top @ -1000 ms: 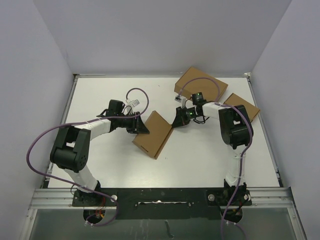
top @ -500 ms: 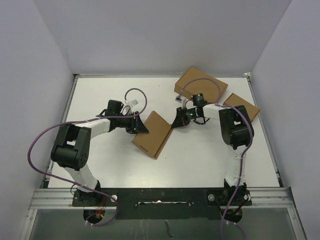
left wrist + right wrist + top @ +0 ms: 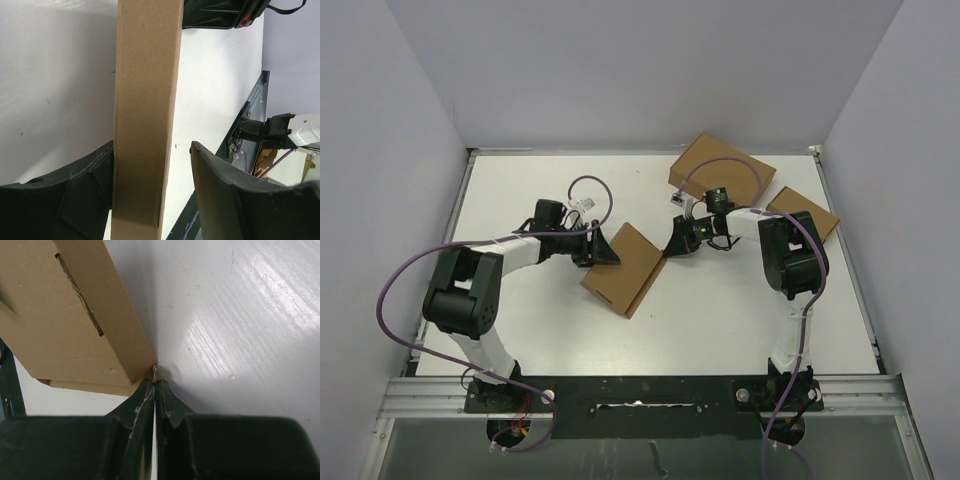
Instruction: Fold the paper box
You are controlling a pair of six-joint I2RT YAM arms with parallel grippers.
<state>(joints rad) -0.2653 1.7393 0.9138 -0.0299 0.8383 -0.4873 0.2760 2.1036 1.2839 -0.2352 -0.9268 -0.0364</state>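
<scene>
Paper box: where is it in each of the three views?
Top external: the paper box lies mid-picture, slightly left.
Left wrist: it is a tall brown strip left of centre, running top to bottom.
Right wrist: it fills the upper left.
Shared landmark: the white table under it.

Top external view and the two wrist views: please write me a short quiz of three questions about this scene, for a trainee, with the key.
1. True or false: the right hand is shut and sits at a corner of the paper box.
2. How many brown boxes lie on the table? A: two. B: three. C: four.
3. Which hand is open and straddles an edge of the paper box?

Key
1. True.
2. B: the paper box, the largest box and the smallest box.
3. The left hand.
</scene>
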